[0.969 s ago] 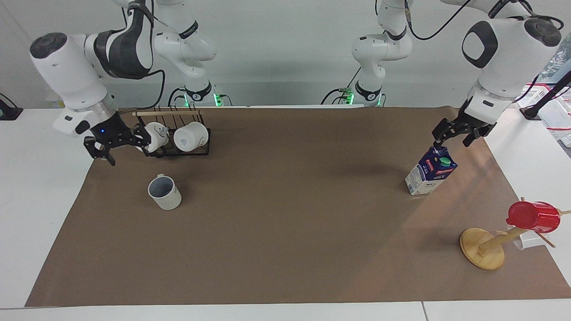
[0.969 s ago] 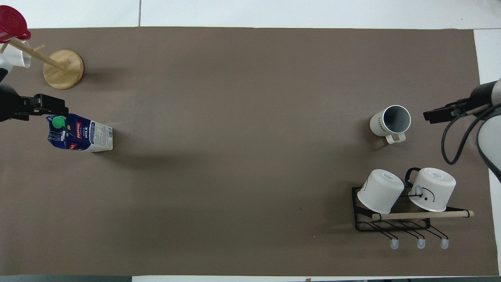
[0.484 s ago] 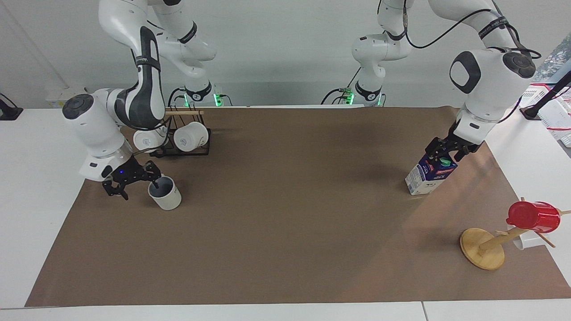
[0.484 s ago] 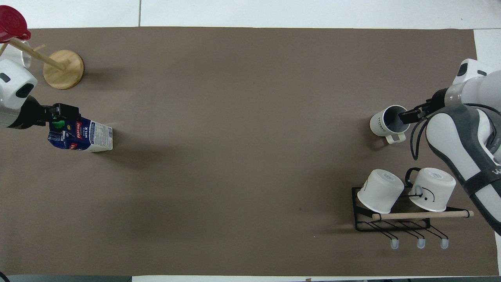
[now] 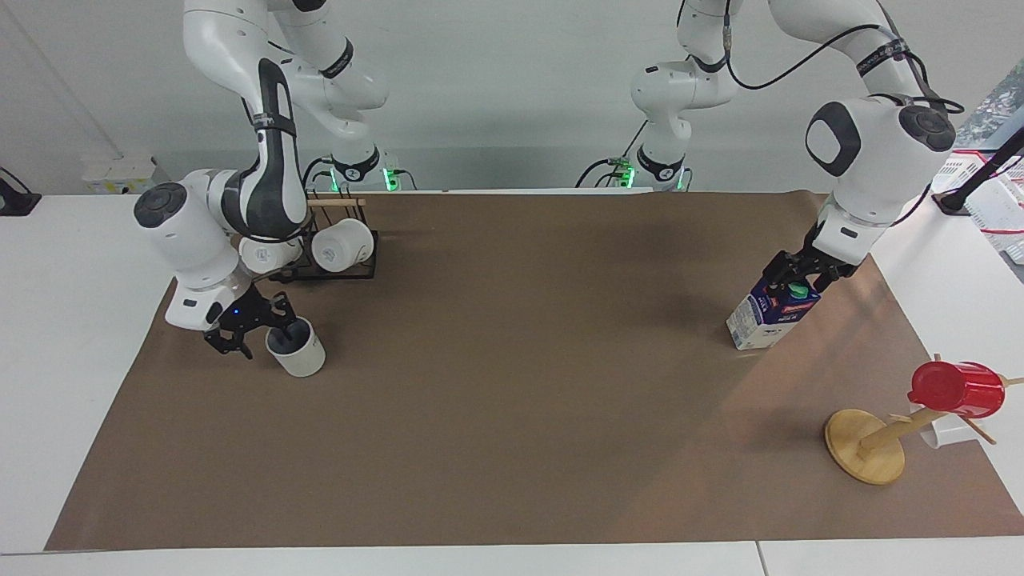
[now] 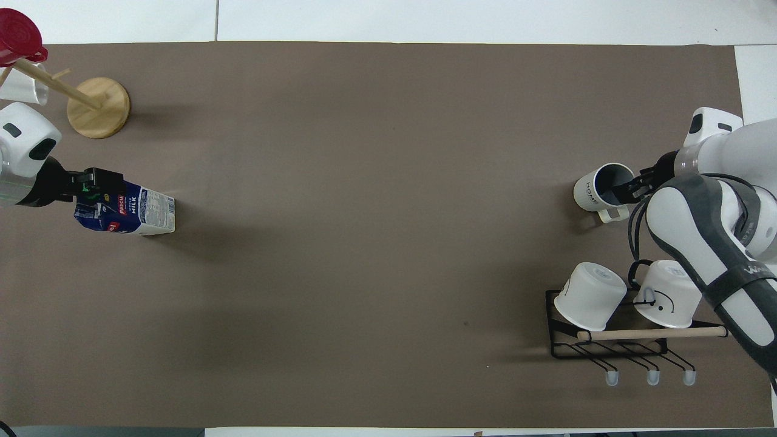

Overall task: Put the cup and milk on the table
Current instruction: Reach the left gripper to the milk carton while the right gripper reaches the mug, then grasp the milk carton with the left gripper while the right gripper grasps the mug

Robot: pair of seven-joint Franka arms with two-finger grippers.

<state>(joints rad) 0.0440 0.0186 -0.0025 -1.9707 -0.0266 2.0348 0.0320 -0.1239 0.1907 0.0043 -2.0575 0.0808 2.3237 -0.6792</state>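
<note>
Both lowered: right pincer [image 5: 254, 332] straddles cup [image 5: 297, 350] rim unclenched, left pincer [image 5: 794, 279] grasping milk [image 5: 770, 312].

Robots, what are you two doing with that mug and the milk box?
Each arm is reaching for one thing. The right gripper straddles the rim of the cup, one finger dipped inside. The left gripper sits at the top of the milk, around its green cap. Both things stand on the table.

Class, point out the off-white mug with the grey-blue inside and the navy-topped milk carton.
Off-white mug with grey-blue inside [image 5: 299, 357]: facing view, outer wall.
Navy-topped milk carton [image 6: 147, 212]: overhead view, white lower panel.
</note>
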